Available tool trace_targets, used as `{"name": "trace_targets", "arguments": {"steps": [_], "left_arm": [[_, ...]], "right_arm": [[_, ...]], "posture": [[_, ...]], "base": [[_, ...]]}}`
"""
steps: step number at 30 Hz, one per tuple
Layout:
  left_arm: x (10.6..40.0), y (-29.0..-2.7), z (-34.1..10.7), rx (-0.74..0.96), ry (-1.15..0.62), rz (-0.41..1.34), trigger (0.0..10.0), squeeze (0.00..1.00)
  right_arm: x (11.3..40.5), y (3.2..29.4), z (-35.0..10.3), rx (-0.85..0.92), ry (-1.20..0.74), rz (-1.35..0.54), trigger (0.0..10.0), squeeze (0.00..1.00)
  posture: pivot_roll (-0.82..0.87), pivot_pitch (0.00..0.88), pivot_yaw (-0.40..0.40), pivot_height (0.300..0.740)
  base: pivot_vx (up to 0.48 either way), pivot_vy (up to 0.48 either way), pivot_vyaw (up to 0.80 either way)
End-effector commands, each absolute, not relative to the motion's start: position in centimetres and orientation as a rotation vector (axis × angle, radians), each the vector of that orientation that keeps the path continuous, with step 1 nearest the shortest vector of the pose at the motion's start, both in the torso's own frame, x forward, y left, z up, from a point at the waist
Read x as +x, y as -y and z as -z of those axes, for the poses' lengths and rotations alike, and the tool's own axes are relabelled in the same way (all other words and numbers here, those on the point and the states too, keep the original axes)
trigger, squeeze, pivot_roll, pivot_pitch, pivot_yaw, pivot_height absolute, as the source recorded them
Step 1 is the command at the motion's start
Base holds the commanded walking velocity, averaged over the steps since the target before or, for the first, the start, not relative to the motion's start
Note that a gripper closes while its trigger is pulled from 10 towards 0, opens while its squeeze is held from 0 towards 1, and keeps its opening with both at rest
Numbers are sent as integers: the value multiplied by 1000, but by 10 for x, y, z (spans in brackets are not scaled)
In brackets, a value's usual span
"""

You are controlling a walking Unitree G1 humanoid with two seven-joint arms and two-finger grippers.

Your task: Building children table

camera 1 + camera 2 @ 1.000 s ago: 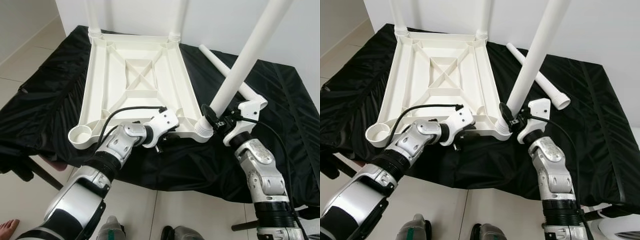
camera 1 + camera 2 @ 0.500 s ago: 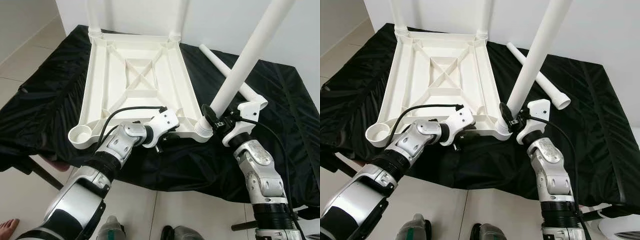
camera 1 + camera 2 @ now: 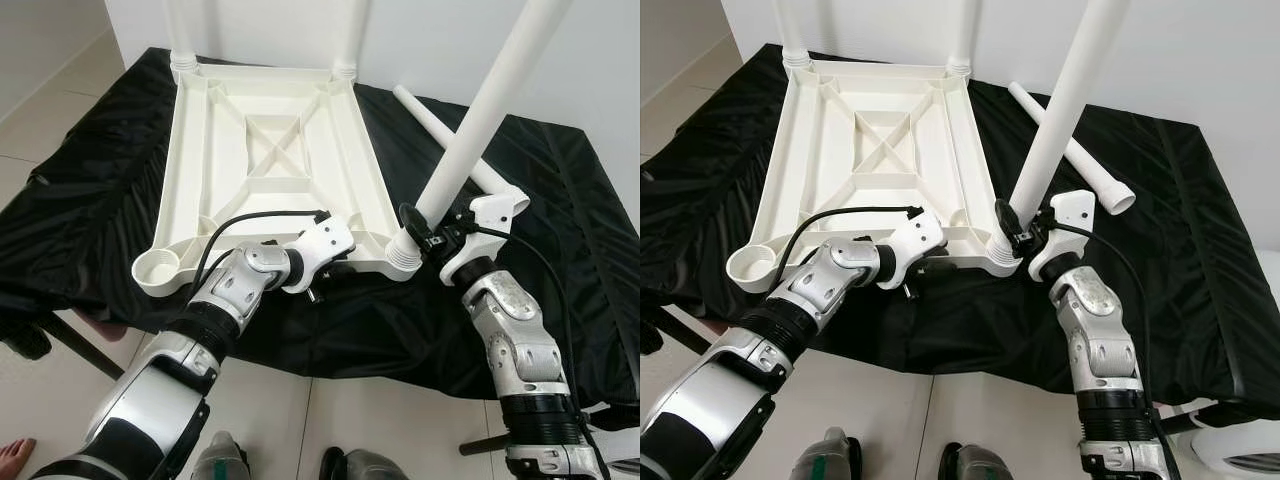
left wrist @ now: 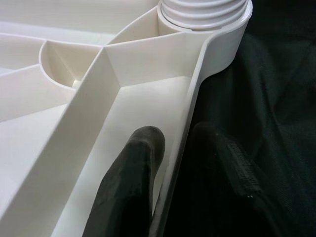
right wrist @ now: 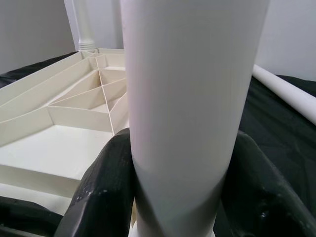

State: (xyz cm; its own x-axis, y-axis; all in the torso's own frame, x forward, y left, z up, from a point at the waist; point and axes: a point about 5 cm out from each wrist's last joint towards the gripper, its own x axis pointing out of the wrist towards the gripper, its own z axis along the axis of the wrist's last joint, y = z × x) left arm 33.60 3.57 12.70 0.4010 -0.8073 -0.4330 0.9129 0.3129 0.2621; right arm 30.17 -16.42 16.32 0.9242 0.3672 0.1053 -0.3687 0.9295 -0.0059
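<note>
A white plastic tabletop (image 3: 270, 150) lies upside down on a black cloth (image 3: 90, 200). Two legs (image 3: 180, 30) stand in its far corners. My right gripper (image 3: 418, 228) is shut on a third white leg (image 3: 480, 110), which leans right with its ribbed foot in the near right corner socket (image 3: 403, 255). In the right wrist view the fingers (image 5: 106, 187) hug that leg (image 5: 192, 98). My left gripper (image 3: 320, 288) is shut on the tabletop's near rim, with one finger (image 4: 133, 187) inside the rim (image 4: 197, 84) and one outside. The near left socket (image 3: 160, 268) holds nothing.
A loose white leg (image 3: 1095, 170) lies on the cloth behind the held leg. The cloth's near edge hangs over tiled floor (image 3: 350, 420). A white wall stands close behind the table. A person's bare foot (image 3: 15, 455) shows at the bottom left.
The camera has shifted a little. Both grippers keep their holds and the leg stays at the corner socket.
</note>
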Motion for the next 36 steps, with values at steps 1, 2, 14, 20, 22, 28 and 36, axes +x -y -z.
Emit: {"name": "trace_targets", "arguments": {"steps": [1, 2, 14, 20, 22, 28, 36], "left_arm": [[336, -31, -132, 534, -220, 1161, 10000, 0], [335, -32, -131, 534, -220, 1160, 10000, 0], [336, -33, -132, 537, -217, 1158, 10000, 0], [335, -32, -132, 539, -216, 1160, 10000, 0], [335, -32, -132, 539, -215, 1160, 10000, 0], [335, -32, -133, 540, -214, 1159, 10000, 0], [336, -32, -133, 543, -213, 1157, 10000, 0]], "right_arm": [[300, 158, -135, 32, -36, -391, 10000, 0], [299, 157, -134, 32, -35, -391, 10000, 0], [291, 153, -135, 42, 6, -316, 10000, 0], [292, 154, -139, 58, 30, -257, 10000, 0], [293, 154, -139, 60, 36, -241, 10000, 0], [293, 152, -142, 60, 60, -194, 10000, 0], [293, 142, -144, 69, 91, -127, 10000, 0]], "posture": [[29, 74, -64, 740], [30, 75, -65, 740], [26, 76, -61, 740], [26, 76, -62, 740], [26, 77, -63, 740], [29, 76, -65, 740], [34, 77, -67, 740]], "base": [[0, 0, 0], [0, 0, 0], [0, 0, 0], [0, 0, 0], [0, 0, 0], [0, 0, 0], [0, 0, 0]]}}
